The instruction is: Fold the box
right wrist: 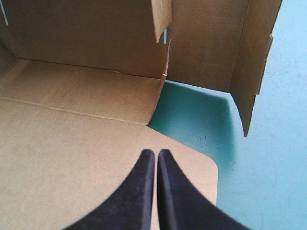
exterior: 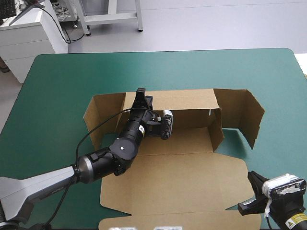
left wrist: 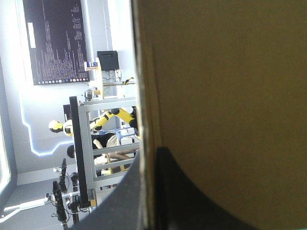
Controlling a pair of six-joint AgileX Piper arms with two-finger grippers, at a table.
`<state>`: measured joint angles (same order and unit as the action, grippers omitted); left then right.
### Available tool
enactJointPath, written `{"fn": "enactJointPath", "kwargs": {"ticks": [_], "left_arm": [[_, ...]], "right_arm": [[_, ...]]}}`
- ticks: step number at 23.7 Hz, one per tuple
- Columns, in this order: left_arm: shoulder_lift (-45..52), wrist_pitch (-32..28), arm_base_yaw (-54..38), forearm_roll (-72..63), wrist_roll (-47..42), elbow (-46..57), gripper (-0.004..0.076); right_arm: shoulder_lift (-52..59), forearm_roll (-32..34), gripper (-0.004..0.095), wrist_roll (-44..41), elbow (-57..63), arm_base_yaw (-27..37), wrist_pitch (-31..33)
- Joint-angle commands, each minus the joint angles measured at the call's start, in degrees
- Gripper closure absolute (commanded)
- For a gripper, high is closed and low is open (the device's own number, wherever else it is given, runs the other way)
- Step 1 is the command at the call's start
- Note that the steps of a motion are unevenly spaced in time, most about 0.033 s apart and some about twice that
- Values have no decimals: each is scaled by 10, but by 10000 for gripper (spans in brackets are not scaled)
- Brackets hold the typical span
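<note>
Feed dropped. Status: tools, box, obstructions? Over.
Left tool shut on box back wall. Right tool shut, over near right corner. Walls partly up, lid flat. Nothing in the way.

My left arm [exterior: 112, 155] reaches from the near left toward the far middle, and the left gripper [exterior: 140, 96] pinches the rear wall of the box [exterior: 168, 167]. My right gripper [right wrist: 156, 154] hangs at the near right, its 2 fingers pressed together.
</note>
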<state>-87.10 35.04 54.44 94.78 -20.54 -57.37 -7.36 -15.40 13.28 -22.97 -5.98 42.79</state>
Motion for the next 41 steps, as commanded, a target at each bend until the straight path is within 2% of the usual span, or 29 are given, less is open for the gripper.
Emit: {"fn": "enactJointPath", "kwargs": {"ticks": [1, 3, 4, 9, 10, 13, 15, 18, 20, 22, 23, 29, 32, 35, 41], "left_arm": [[23, 25, 4, 29, -6, -13, 732], [23, 25, 4, 29, -6, -13, 732], [23, 25, 4, 29, -6, -13, 732], [23, 25, 4, 29, -4, -13, 732], [23, 25, 4, 29, -3, -13, 732], [23, 25, 4, 29, -2, -13, 732], [23, 25, 4, 29, -1, -13, 732], [23, 25, 4, 29, -1, -13, 732], [23, 25, 4, 29, -1, -13, 732], [23, 25, 4, 29, -1, -13, 732], [23, 25, 4, 29, -1, -13, 732], [23, 25, 4, 29, -1, -13, 732], [23, 25, 4, 29, -1, -13, 732], [23, 25, 4, 29, -1, -13, 732], [23, 25, 4, 29, -1, -13, 732]], "right_arm": [[-9, -3, 886, 7, -16, 5, -42], [-9, -3, 767, 7, -16, 5, -42], [-9, -3, 596, 7, -16, 5, -42], [-9, -3, 73, -8, -16, 5, -41], [-9, -3, 51, -8, -16, 5, -41], [-13, 5, 44, -73, -30, 5, -46], [-42, 45, 43, -128, -63, 5, -46], [-145, 116, 44, -191, -134, 5, -46], [-230, 124, 44, -224, -177, 5, -74], [-308, 124, 44, -226, -232, 5, -93], [-360, 129, 44, -226, -270, 5, -80], [-507, 129, 44, -194, -427, 6, -15], [-565, 125, 44, -166, -512, 22, 56], [-633, 94, 44, -122, -594, 58, 122], [-740, -77, 44, -29, -713, 143, 200]]}}
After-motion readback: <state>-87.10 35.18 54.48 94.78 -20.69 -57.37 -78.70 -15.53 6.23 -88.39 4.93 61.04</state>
